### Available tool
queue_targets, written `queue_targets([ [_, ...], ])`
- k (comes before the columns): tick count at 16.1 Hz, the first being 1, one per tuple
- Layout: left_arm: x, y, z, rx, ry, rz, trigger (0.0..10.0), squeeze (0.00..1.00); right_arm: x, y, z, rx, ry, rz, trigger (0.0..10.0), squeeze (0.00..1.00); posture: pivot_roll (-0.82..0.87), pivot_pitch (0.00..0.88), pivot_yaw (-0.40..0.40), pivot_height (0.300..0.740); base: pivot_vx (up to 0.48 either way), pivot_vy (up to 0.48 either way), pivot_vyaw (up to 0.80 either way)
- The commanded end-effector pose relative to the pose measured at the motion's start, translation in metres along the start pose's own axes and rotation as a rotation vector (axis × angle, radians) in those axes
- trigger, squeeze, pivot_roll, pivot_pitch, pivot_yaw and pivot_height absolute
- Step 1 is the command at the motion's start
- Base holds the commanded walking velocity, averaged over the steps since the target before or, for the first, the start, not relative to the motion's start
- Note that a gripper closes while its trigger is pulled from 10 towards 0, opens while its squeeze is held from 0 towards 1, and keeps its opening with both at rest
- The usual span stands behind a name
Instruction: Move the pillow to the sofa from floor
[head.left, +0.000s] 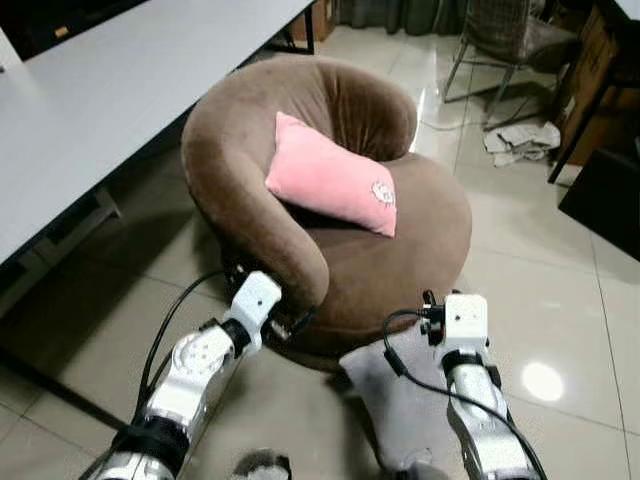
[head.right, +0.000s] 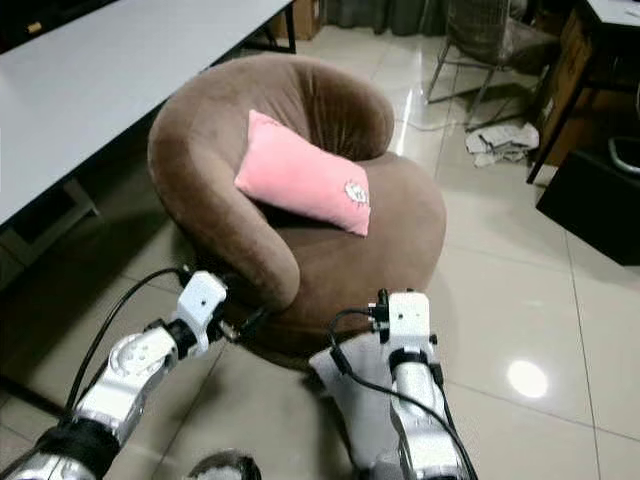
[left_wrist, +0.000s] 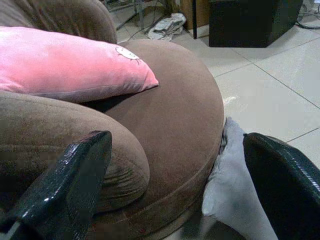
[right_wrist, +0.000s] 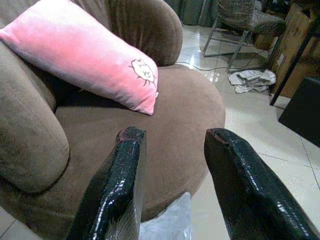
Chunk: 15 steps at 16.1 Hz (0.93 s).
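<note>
Closest to the robot, a soft grey pillow lies on the shiny pale tile floor (head.left: 560, 300), touching the bottom edge of the round brown velvet sofa chair (head.left: 400, 250). The right gripper (right_wrist: 170, 145) hangs just above this pillow, in front of the chair's seat, and its two black fingers are apart with nothing between them. The left gripper (left_wrist: 175, 175) is low beside the chair's fat curved arm, and its fingers (left_wrist: 75, 185) are spread wide apart and hold nothing. The soft pink pillow with a small white picture on it (head.left: 330, 180) is on the sofa chair. It leans tilted against the inside of the chair's arm and back, with its lower corner resting on the seat. It is well apart from both grippers. To the robot's left, a long white table (head.left: 110, 90) stands beside the chair. Farther away, on the right, there is a black box (head.left: 610, 200) on the floor and a crumpled pale cloth (head.left: 520, 140) near a dark table leg. Behind that stands a brown woven chair with thin metal legs (head.left: 500, 40).
</note>
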<state>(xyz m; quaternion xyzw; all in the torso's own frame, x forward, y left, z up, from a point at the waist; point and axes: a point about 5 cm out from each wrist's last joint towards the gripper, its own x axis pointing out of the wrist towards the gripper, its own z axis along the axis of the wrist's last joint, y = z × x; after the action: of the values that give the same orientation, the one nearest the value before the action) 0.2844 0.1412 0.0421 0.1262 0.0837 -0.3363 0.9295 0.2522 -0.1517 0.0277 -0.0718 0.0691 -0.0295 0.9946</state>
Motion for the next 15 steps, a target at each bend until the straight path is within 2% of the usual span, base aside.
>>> queue_targets([
  [1, -0.0004, 0.0036, -0.0007, 0.012, 0.010, 0.008, 10.0, 0.00, -0.0037, 0.0011, -0.0082, -0.001, 0.042, 0.000, 10.0, 0.00, 0.00, 0.038, 0.085, 0.653, 0.000, 0.000, 0.00],
  [15, -0.0014, 0.0005, -0.0021, 0.027, 0.007, -0.013, 10.0, 0.00, -0.0090, 0.0047, -0.0136, 0.042, 0.058, -0.001, 10.0, 0.00, 0.00, 0.055, 0.089, 0.501, 0.000, 0.000, 0.00],
])
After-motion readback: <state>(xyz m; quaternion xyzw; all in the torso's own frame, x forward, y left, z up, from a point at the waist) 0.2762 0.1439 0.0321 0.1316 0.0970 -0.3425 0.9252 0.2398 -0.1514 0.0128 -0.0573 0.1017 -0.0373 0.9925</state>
